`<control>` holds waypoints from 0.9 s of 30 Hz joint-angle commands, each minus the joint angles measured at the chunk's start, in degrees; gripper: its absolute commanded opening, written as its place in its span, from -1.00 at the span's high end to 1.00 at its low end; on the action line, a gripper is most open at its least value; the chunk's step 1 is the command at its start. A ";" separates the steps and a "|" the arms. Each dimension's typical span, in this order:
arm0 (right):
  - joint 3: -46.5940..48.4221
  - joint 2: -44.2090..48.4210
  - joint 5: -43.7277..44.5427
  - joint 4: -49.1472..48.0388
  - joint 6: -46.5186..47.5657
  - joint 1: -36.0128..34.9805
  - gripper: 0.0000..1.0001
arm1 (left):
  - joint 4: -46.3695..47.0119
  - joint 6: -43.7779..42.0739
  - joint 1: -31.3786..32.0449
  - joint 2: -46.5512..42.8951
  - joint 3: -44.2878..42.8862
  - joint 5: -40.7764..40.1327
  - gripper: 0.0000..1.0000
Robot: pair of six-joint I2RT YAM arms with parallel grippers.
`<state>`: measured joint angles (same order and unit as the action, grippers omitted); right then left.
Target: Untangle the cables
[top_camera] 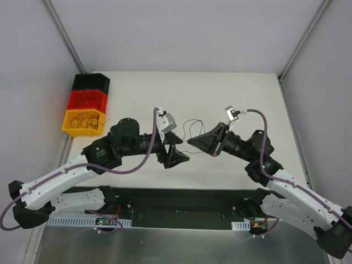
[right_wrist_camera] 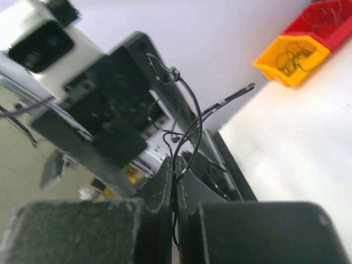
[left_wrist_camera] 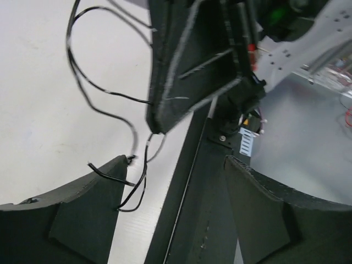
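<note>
The table (top_camera: pixel 220 93) is white and flat. Pale grey walls (top_camera: pixel 181 33) stand behind it and at both sides. Thin metal posts (top_camera: pixel 66 36) go up from its two far corners. Three bins (top_camera: pixel 85 104), black, red and yellow, sit at the far left corner. A black strip (top_camera: pixel 181 201) runs along the near edge.

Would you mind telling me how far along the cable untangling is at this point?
Early on. Nothing looks finished: the cables hang looped together. In hand: the right gripper is shut on them, the left gripper open beside a loose end. Left: pulling the strands apart; more wires lie coiled in the yellow bin.
</note>
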<state>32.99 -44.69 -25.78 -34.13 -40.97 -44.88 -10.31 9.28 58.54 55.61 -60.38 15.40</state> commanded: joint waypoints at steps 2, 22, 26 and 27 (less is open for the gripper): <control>5.76 3.81 -6.99 17.59 21.25 -0.29 1.00 | -5.94 -1.38 -0.27 -4.81 -4.38 11.76 -0.64; 8.14 4.79 -18.78 19.54 29.55 -2.05 1.00 | 8.10 25.17 -12.31 11.00 -9.94 33.99 -0.86; 8.14 4.78 -18.43 19.63 30.07 -2.58 1.00 | 13.90 28.50 -12.23 12.50 -8.18 36.63 -0.46; 8.05 4.87 -18.17 19.63 30.16 -2.66 1.00 | 15.04 29.12 -12.23 12.76 -7.91 37.33 -0.33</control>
<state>38.59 -40.14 -42.94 -12.56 -12.64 -46.98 -4.08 34.22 46.41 67.33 -69.63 47.97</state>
